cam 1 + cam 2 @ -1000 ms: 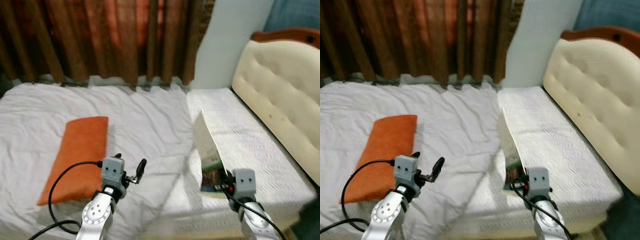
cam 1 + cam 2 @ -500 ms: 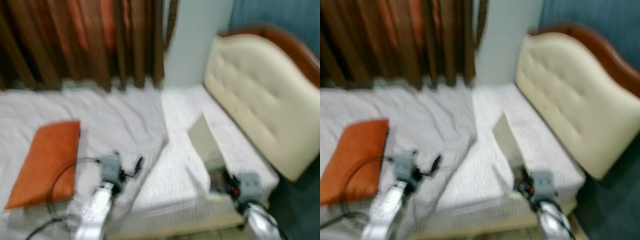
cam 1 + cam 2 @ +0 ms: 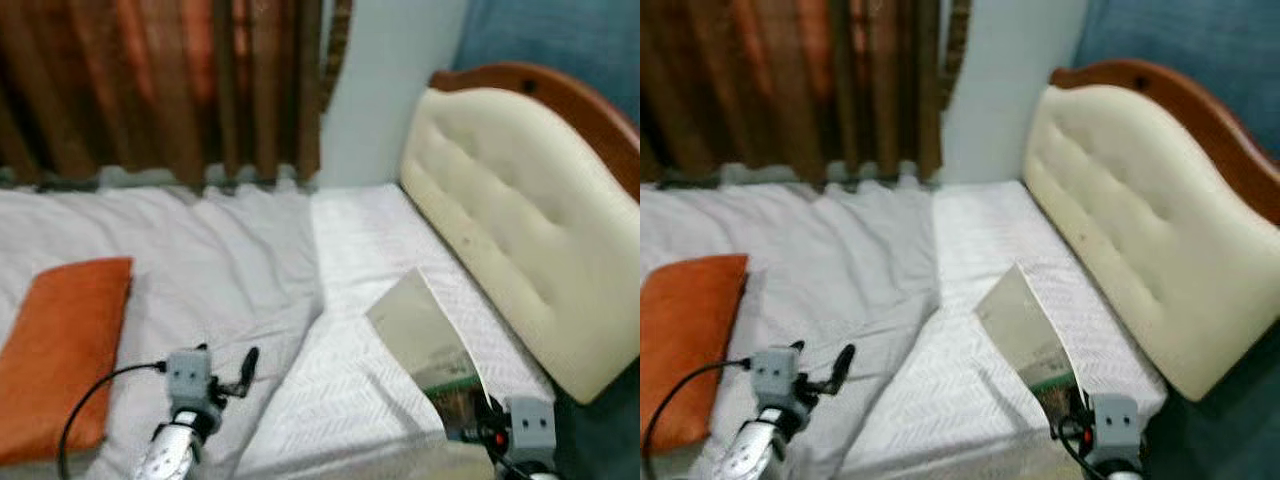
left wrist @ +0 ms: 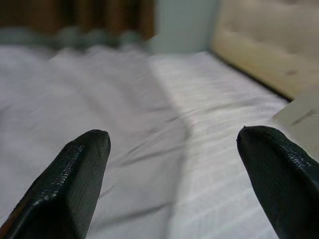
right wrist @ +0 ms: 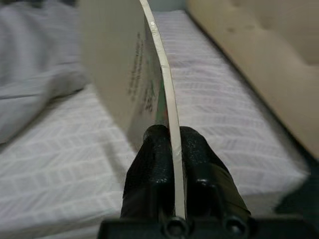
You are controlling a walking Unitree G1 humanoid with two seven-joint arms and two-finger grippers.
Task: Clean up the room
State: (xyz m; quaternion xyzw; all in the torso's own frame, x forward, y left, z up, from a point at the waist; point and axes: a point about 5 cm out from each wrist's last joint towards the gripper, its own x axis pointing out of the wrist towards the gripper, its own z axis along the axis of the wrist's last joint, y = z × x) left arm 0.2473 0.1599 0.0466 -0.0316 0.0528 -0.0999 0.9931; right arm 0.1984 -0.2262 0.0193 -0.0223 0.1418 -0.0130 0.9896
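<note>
My right gripper (image 5: 172,144) is shut on the lower edge of a thin book (image 5: 124,74) with a pale cover, a green picture near its bottom. In the eye views the book (image 3: 425,340) stands tilted above the near right corner of the white bed (image 3: 350,390), with the right gripper (image 3: 470,420) under it. My left gripper (image 3: 245,368) hovers over the crumpled white sheet, open, with nothing between its fingers (image 4: 75,174). An orange pillow (image 3: 55,350) lies flat on the bed at the left.
A cream tufted headboard (image 3: 510,220) with a brown wooden rim stands along the bed's right side. Brown curtains (image 3: 160,90) hang behind the bed, next to a pale wall strip (image 3: 385,80). The bed's near edge runs just below the grippers.
The camera has swung to the right, so the headboard fills more of the picture and the pillow sits further left. The book stays in my right gripper; the left gripper stays open.
</note>
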